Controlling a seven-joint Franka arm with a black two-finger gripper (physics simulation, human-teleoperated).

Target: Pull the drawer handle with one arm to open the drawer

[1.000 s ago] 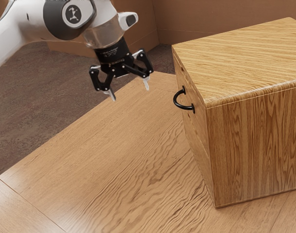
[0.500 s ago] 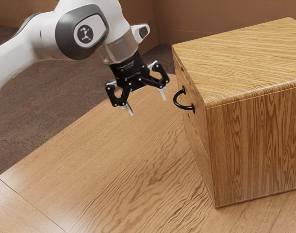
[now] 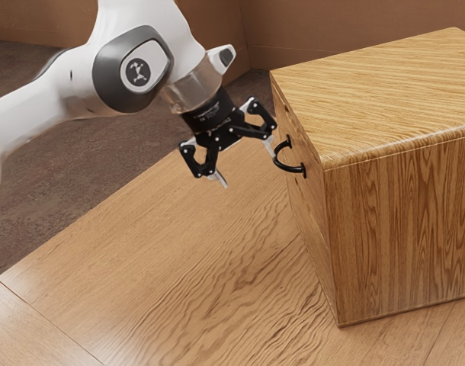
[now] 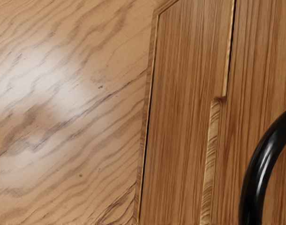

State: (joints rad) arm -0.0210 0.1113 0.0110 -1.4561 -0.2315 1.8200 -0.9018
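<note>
A wooden cabinet stands on the table at the exterior view's right. Its drawer front faces the arm and sits flush with the cabinet body. A black curved handle sticks out of that front near the top. My gripper is open, tilted toward the front, with its upper finger almost at the handle and nothing between the fingers. In the wrist view the drawer front is close ahead and the black handle curves past one corner.
The cabinet rests on a wooden tabletop with free room in front of the drawer. A dark carpeted floor lies beyond the table's edge, with cardboard-coloured walls behind.
My gripper has moved toward the exterior view's right and slightly down, from well short of the handle to just beside it, and has tilted toward the drawer front. It stays open. The drawer has not moved.
</note>
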